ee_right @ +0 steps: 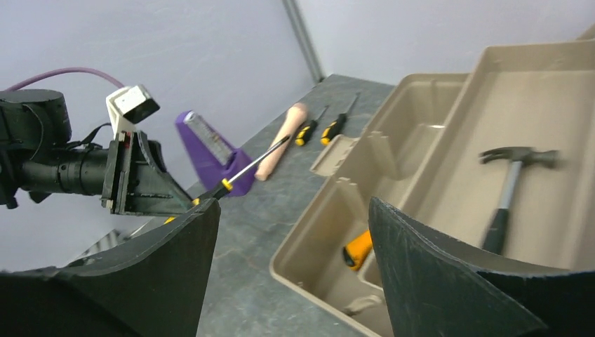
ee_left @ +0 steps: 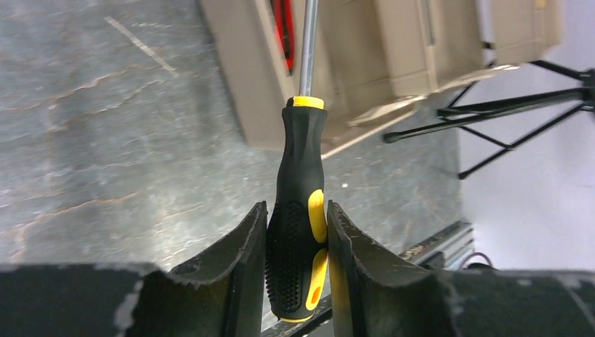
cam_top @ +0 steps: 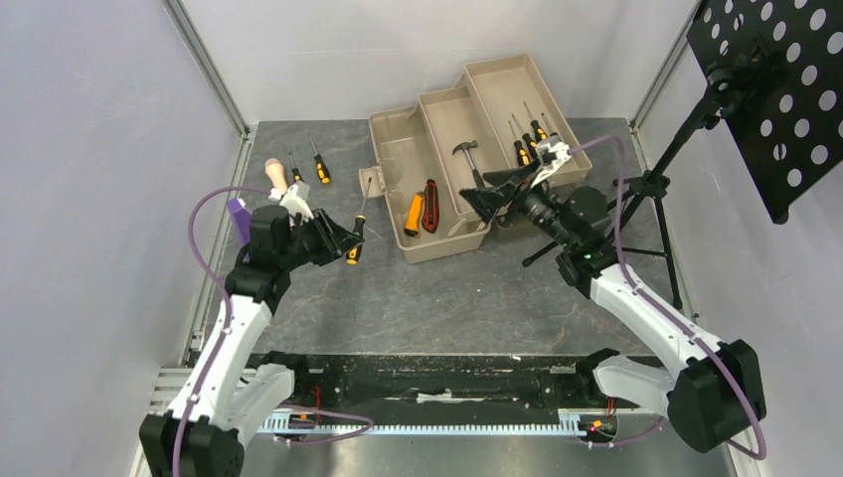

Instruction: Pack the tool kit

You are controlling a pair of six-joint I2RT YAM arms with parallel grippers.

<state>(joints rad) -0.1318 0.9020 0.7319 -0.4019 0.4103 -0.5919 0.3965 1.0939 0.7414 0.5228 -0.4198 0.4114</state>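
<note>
The tan toolbox (cam_top: 390, 149) lies open at the back of the table with its trays folded out. Inside lie a hammer (cam_top: 467, 155), a red-black utility knife (cam_top: 430, 206), an orange tool (cam_top: 414, 214) and several screwdrivers (cam_top: 527, 139). My left gripper (cam_top: 348, 238) is shut on a black-and-yellow screwdriver (ee_left: 298, 232). It holds the handle, and the shaft points toward the box. Above the box's front compartment my right gripper (cam_top: 475, 197) hangs open and holds nothing. In the right wrist view the gripper (ee_right: 291, 203) frames the orange tool (ee_right: 358, 249), with the hammer (ee_right: 509, 189) beyond.
Two small screwdrivers (cam_top: 295, 169) (cam_top: 320, 164) lie on the table left of the box. Next to them are a beige rod (cam_top: 276, 176) and a purple block (cam_top: 238, 211). A black tripod stand (cam_top: 656, 189) with a perforated panel (cam_top: 775, 79) occupies the right side.
</note>
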